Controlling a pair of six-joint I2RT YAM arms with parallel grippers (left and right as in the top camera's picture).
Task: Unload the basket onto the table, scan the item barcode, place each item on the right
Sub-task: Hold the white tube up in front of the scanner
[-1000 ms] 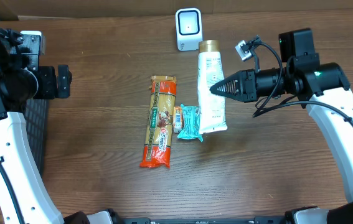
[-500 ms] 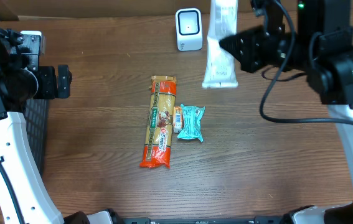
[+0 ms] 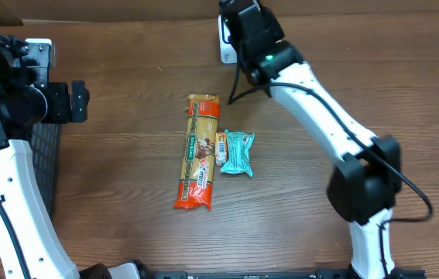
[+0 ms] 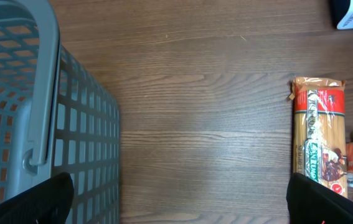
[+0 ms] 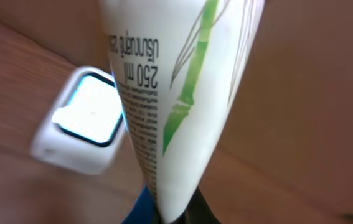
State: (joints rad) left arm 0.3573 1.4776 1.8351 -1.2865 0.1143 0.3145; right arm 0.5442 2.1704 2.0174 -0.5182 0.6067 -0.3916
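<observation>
Tube point(image 5: 176, 106) has been lifted from the table point(image 3: 126, 194) to the scanner point(image 5: 83, 124), upper middle of the overhead frame, pinched between the right fingers point(image 5: 196, 210); scanning seems imminent. Left fingers point(image 4: 39, 202) are spread.

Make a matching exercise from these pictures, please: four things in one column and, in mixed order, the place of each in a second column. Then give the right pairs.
1. white tube
2. spaghetti packet
3. teal snack packet
4. grey basket

a. at the left edge of the table
b. lying flat, mid-table
c. held in the right gripper, near the scanner
d. beside the spaghetti packet

Pairs: 1-c, 2-b, 3-d, 4-a
</observation>
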